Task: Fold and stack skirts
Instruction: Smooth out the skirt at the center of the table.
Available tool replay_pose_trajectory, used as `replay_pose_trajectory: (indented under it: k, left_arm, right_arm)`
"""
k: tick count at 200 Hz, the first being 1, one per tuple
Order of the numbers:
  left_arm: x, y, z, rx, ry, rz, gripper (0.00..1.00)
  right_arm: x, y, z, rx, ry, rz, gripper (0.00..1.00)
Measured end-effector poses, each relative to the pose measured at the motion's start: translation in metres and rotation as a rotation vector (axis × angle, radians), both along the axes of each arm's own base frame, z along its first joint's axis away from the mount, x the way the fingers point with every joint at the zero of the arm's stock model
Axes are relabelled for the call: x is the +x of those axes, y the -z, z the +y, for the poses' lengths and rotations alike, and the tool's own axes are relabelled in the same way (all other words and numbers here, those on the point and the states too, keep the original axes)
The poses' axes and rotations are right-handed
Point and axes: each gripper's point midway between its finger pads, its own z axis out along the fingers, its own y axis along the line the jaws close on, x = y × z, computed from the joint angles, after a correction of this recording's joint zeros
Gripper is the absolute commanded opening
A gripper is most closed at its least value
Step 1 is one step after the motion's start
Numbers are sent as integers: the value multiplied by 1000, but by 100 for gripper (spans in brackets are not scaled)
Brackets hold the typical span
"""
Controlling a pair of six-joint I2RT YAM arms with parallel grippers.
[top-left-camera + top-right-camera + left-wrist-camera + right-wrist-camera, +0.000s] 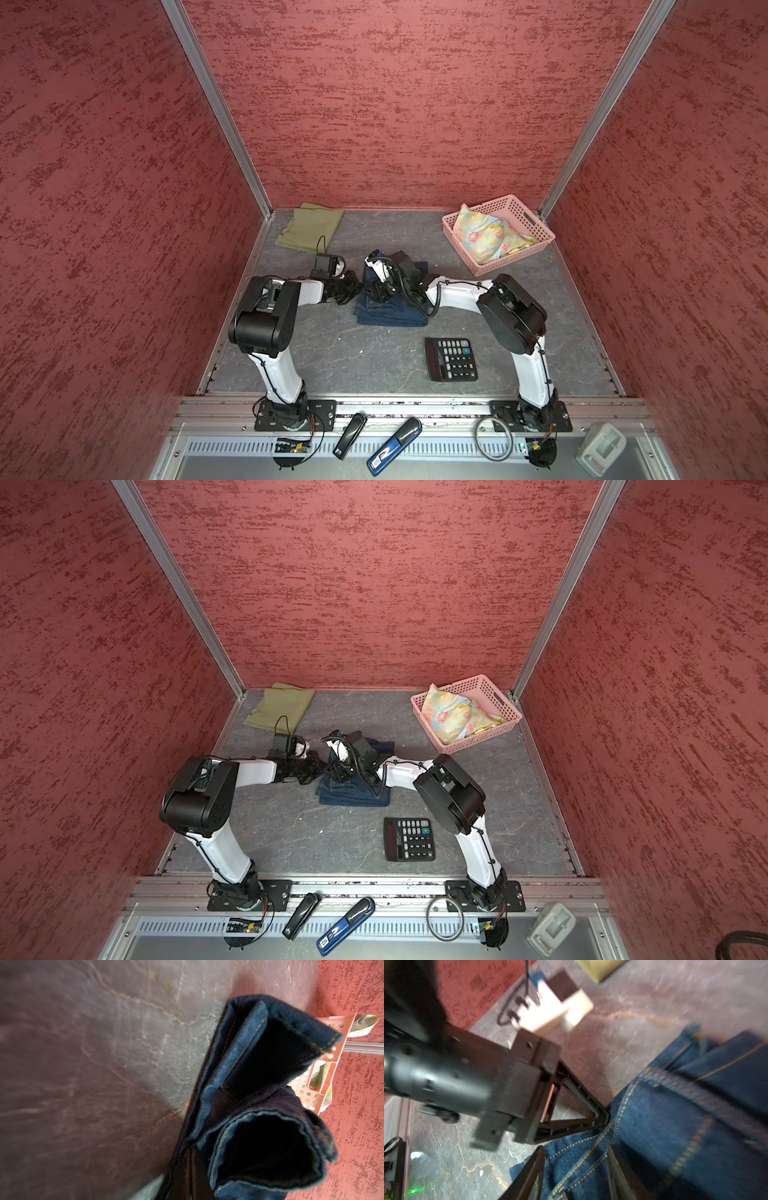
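A dark blue denim skirt lies folded in the middle of the table. At the skirt's left edge my left gripper is shut on a layer of denim; its closed tips bite the cloth. My right gripper points down just beside it, jaws apart, with stitched denim lying between the fingers. A folded olive-green skirt rests in the far left corner. The floral yellow-blue skirt sits crumpled in the pink basket.
A black calculator lies near the front right of the table. A black stapler, a blue stapler and a wire ring sit on the front rail. Red walls close in three sides.
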Motion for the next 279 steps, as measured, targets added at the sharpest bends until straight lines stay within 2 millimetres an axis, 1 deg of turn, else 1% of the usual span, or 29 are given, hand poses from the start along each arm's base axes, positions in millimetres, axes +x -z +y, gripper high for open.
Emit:
replay_pose_trajectory:
  k: [29,40,53,64,75,87,101,110,132,158,188,209,226,243,251,263,273,279]
  left_arm:
    - [1,-1,0,-7,1,-2,7]
    - [1,-2,1,-9,1,1,7]
    - [0,-2,1,-13,3,8,7]
    - [0,-2,0,-16,4,12,6]
    - [-1,-2,0,-18,6,14,5]
    - [-1,-2,0,-21,8,16,5]
    - [-2,-2,-1,-25,10,18,5]
    - [-2,-2,-1,-27,11,19,5]
    - [-4,-2,-1,-35,14,21,5]
    - [-5,-2,-2,-41,18,22,5]
    - [-5,-1,-2,-46,21,25,5]
    - [-4,-1,-3,-52,25,23,4]
    - [-4,-1,-4,-58,29,20,4]
    - [-4,-1,-5,-59,30,19,4]
    - [-3,-1,-5,-62,32,19,4]
    - [-3,-1,-6,-63,33,18,4]
    - [-3,-1,-6,-64,34,18,4]
    - [-3,-1,-6,-65,34,18,4]
  right_arm:
    - [-3,-43,-22,-25,22,-134,53]
    - [-5,-52,-29,-46,28,-179,54]
    - [-7,-54,-37,-85,32,-222,54]
    - [-10,-48,-43,-136,31,-252,55]
    - [-17,-35,-46,-196,16,-273,55]
    - [-29,-17,-49,-272,-16,-287,55]
    - [-44,-2,-49,-340,-58,-311,56]
    - [-52,5,-49,-377,-85,-331,57]
    - [-62,14,-43,-433,-132,-379,60]
    - [-64,29,-42,-497,-166,-412,60]
    - [-60,47,-44,-567,-185,-432,60]
    - [-54,50,-45,-600,-178,-449,59]
    - [-48,48,-42,-609,-171,-468,58]
    - [-43,44,-38,-613,-166,-487,52]
    - [-41,43,-35,-612,-165,-494,46]
    - [-38,43,-31,-614,-169,-501,32]
    - [-37,46,-29,-612,-168,-495,18]
    - [-37,47,-28,-613,-173,-494,12]
